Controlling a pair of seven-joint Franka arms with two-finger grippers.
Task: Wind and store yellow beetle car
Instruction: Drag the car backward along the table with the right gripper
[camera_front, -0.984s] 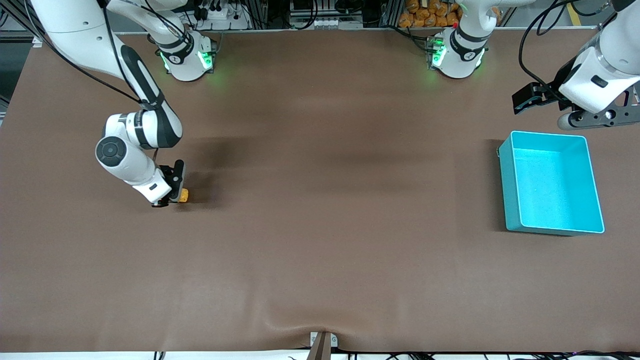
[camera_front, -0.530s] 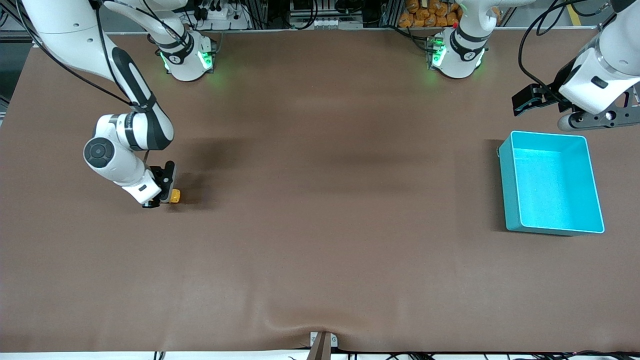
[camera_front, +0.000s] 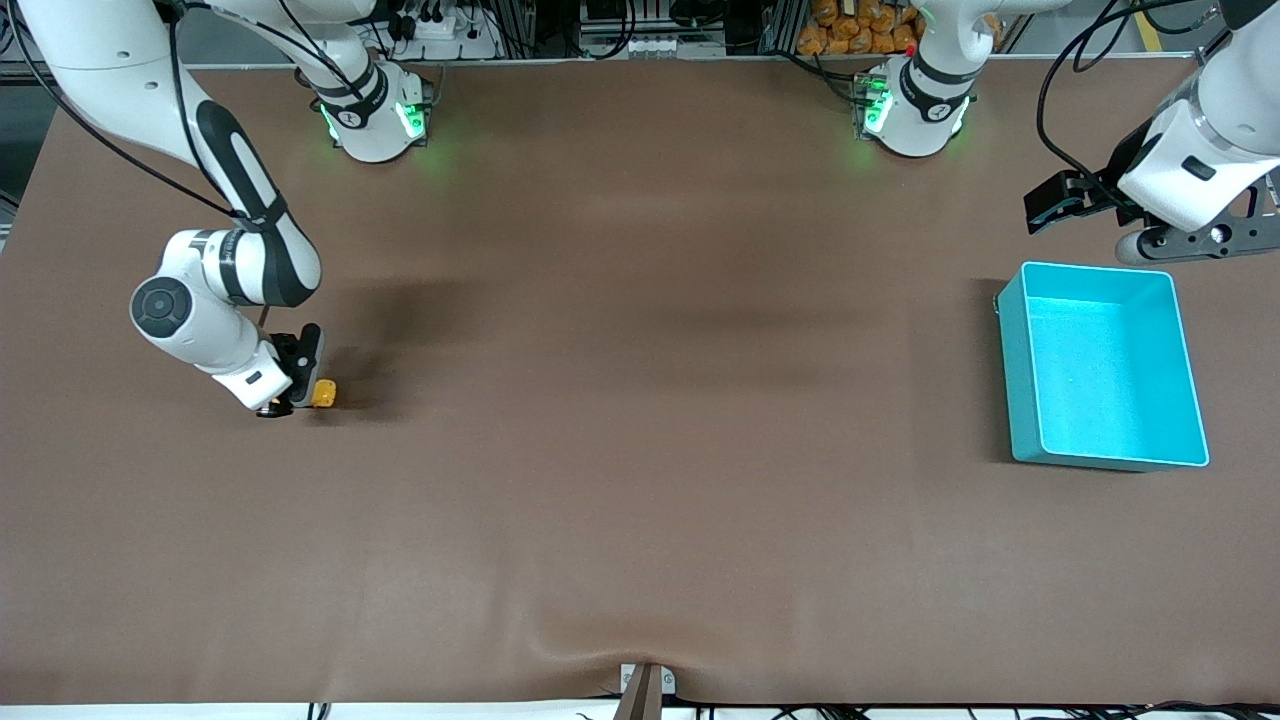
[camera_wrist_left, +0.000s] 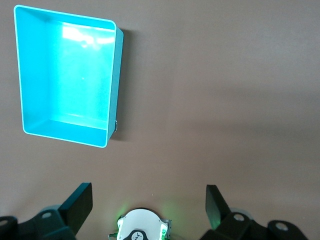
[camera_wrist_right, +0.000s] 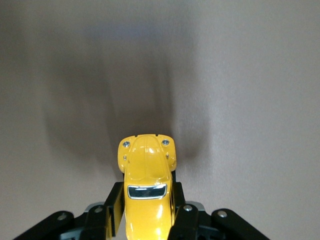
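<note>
A broad worktop (camera_front: 640, 450) covered in a matte brown sheet, smooth except for a shallow wrinkle at its edge nearest the front camera, carries every item shown. The largest item on it is a rectangular teal plastic bin (camera_front: 1021, 380) with thin upright walls, rounded corners and a glossy, light-reflecting floor, standing toward the left arm's end of the worktop; its interior holds nothing visible. The left pincer (camera_wrist_left: 149, 212) hangs in the air beside the bin, over bare worktop at the side toward the robots' bases, its two dark, flat-faced fingers (camera_wrist_left: 79, 204) spread wide apart with nothing between them; this arm waits. The right pincer (camera_front: 297, 385) is low at the worktop toward the right arm's end, well apart from the bin, and is clamped on the yellow beetle car (camera_wrist_right: 146, 192). The car is a tiny toy with a rounded, glossy yellow-orange body, a dark window and two small round headlamps; the black finger pads (camera_wrist_right: 115, 207) press against its two flanks, while its domed nose projects past the fingertips over the brown sheet.
</note>
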